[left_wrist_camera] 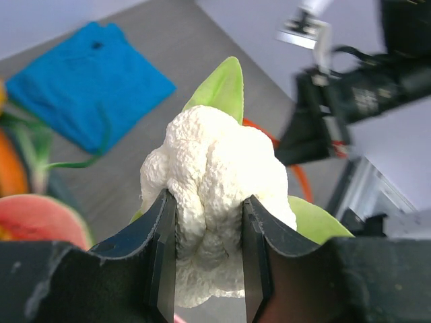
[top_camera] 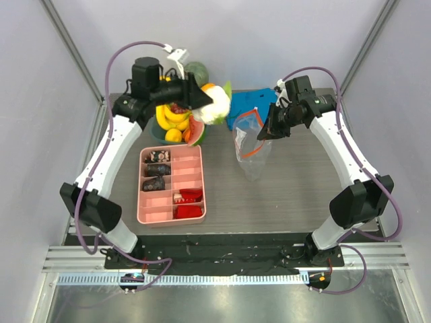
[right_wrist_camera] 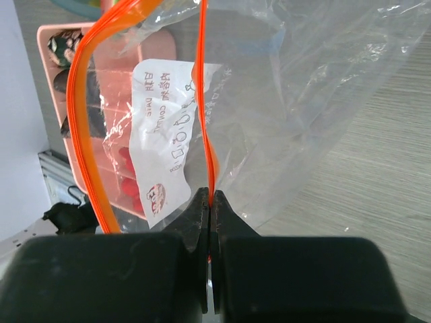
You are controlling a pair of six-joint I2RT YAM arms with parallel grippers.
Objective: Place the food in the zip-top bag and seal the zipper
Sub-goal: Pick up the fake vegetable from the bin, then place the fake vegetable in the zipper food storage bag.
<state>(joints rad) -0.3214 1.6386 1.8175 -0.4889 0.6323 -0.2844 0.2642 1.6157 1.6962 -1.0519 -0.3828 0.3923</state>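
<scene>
1. Clamped between the fingers of the left gripper (left_wrist_camera: 209,262), jaws spread only to its width: a white, knobbly cauliflower (left_wrist_camera: 215,168).
2. Jutting past the fingertips on both sides: its pale green leaves (left_wrist_camera: 225,84), smooth and pointed.
3. Held in the air, clear of the table (top_camera: 289,195).
4. Down and to the left of that grip: a watermelon slice (left_wrist_camera: 34,215), beside yellow bananas (top_camera: 174,114) in the fruit pile.
5. Farther ahead, flat on the table: a folded blue cloth (left_wrist_camera: 87,81).
6. Pinched fully closed in the right gripper (right_wrist_camera: 211,208): one strip of the orange-red zipper (right_wrist_camera: 204,101).
7. Just beyond those jaws: the clear, crinkly zip-top bag (right_wrist_camera: 303,101), mouth gaping, the other strip bowing away leftward, a white printed label (right_wrist_camera: 168,134) showing through.
8. Bag bottom hanging clear of the table, between the two grippers.
9. Farthest, seen through the plastic: a pink tray (right_wrist_camera: 50,40).
</scene>
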